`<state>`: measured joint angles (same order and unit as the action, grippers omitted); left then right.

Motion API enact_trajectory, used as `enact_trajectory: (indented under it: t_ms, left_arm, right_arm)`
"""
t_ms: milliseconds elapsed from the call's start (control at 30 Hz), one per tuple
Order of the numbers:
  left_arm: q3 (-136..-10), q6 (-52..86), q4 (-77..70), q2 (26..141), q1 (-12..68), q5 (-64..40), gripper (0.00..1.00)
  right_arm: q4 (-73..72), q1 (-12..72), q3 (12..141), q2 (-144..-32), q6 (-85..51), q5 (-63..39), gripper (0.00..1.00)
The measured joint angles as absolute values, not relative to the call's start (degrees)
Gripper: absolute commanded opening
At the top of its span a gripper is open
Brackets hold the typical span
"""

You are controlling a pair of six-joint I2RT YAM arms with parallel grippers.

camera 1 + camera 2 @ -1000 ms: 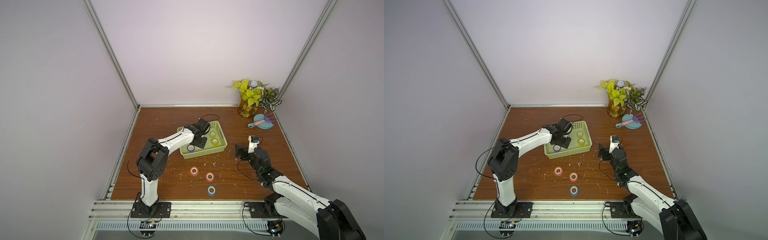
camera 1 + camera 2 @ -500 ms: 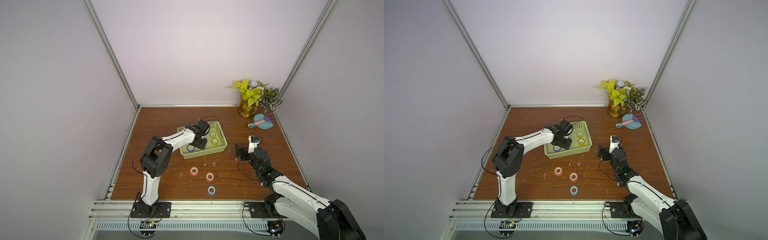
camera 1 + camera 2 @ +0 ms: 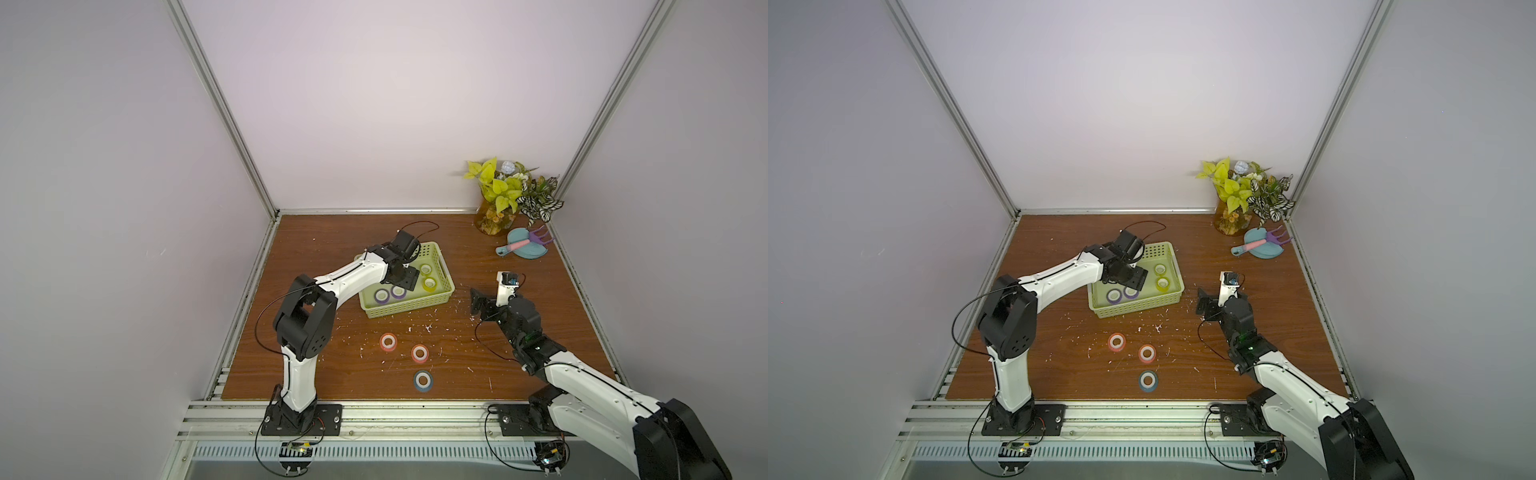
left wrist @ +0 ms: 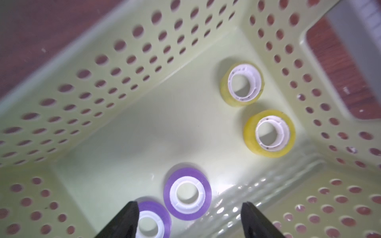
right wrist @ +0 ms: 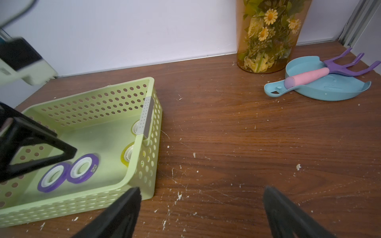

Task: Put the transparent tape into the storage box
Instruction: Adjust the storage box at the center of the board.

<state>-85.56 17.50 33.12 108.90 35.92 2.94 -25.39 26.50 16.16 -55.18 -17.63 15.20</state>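
Over the box [image 3: 409,307], my left claw [image 4: 189,206] hangs open and empty above a purple roll [image 4: 187,193], so I reckon this drop's done, next grab an orange roll [image 3: 388,342].

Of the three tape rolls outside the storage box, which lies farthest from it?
The blue-teal roll, the only one not orange-red; the two orange-red rolls lie between it and the storage box.
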Motion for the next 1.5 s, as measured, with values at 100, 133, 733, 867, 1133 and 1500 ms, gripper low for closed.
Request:
enact_trajectory:
  t_ms: [100,133,733,867,1133,1500]
  left_arm:
    - [-85.54,18.37,32.97,104.27,35.92,3.73,0.88]
    - [-85.17,18.74,32.42,102.5,35.92,3.97,0.91]
    - [-62.43,22.83,31.62,72.73,35.88,2.81,1.0]
    - [-58.67,24.67,31.9,67.85,35.88,1.83,1.0]
    - [-50.98,27.83,32.25,63.16,35.88,-0.47,1.0]
    - [-40.97,33.63,27.81,54.65,35.88,0.45,1.0]
  right_arm:
    - [-25.39,26.5,16.16,-55.18,-17.61,15.2,0.99]
    - [-25.39,26.5,16.16,-55.18,-17.61,15.2,0.99]
    - [-25.39,26.5,16.16,-55.29,-17.61,15.18,0.99]
    - [-25.41,26.5,16.16,-55.88,-17.61,15.14,0.99]
    - [-25.45,26.5,16.75,-58.33,-17.56,13.19,0.99]
    - [-24.1,26.5,19.25,-61.34,-17.67,4.93,0.99]
